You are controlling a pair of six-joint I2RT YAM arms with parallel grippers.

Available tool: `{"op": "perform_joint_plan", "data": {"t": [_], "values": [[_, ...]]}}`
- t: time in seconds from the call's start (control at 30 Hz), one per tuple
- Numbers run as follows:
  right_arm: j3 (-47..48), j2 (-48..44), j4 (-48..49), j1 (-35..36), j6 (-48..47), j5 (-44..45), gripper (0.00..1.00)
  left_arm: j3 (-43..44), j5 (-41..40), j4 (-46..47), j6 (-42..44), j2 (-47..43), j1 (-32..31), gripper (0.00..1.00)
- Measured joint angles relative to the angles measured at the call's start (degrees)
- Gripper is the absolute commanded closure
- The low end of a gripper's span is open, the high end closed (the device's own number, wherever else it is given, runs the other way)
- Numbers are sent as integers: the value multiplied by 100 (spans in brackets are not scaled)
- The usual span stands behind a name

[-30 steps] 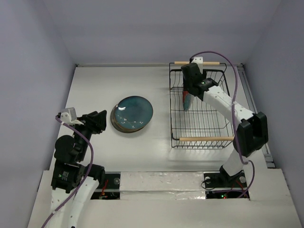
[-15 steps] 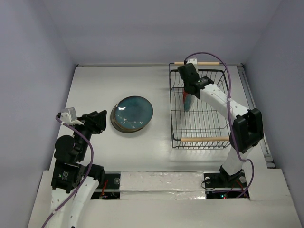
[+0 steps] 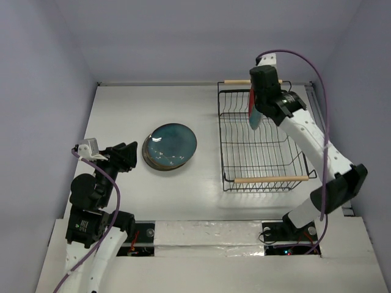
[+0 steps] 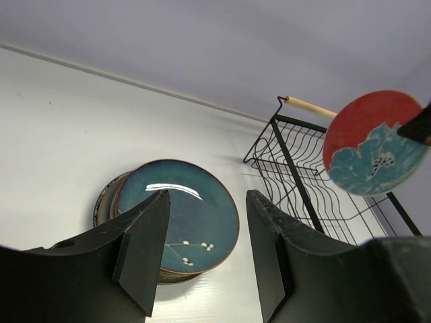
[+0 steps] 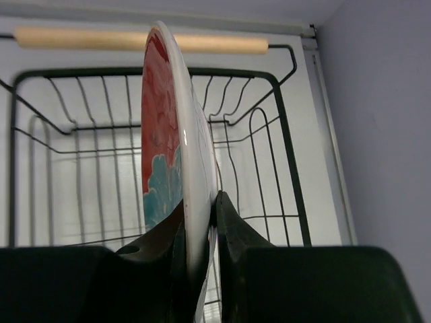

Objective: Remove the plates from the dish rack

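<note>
the red plate stands on edge in the air over the 12 o'clock end of the dish rack, its rim pinched by the fingers of the right gripper. at the rack's 9 o'clock a teal plate tops a stack on the table. the left gripper, fingers spread, hovers at the stack's 8 o'clock.

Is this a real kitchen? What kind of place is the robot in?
Probably not a kitchen; it looks like a robot test booth. A plain white table sits inside lilac-grey walls, two white robot arms are bolted at its near edge, and the black wire dish rack stands there with no sink.
</note>
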Motion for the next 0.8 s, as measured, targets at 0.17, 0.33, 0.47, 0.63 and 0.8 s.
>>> {"op": "perform_joint_plan", "data": {"t": [0.17, 0.33, 0.47, 0.63, 0.8], "values": [[-85, -1005, 125, 4, 382, -651, 100, 0, 83, 0, 0, 0, 0, 54], [-573, -1814, 901, 105, 914, -1980, 100, 0, 107, 2, 0, 0, 0, 54], [-850, -1513, 1759, 345, 1473, -3195, 100, 0, 107, 4, 2, 0, 0, 54], [-1172, -393, 2649, 879, 2184, -4260, 100, 0, 107, 7, 0, 0, 0, 54], [-1268, 684, 2997, 1274, 2706, -4811, 100, 0, 107, 22, 0, 0, 0, 54]]}}
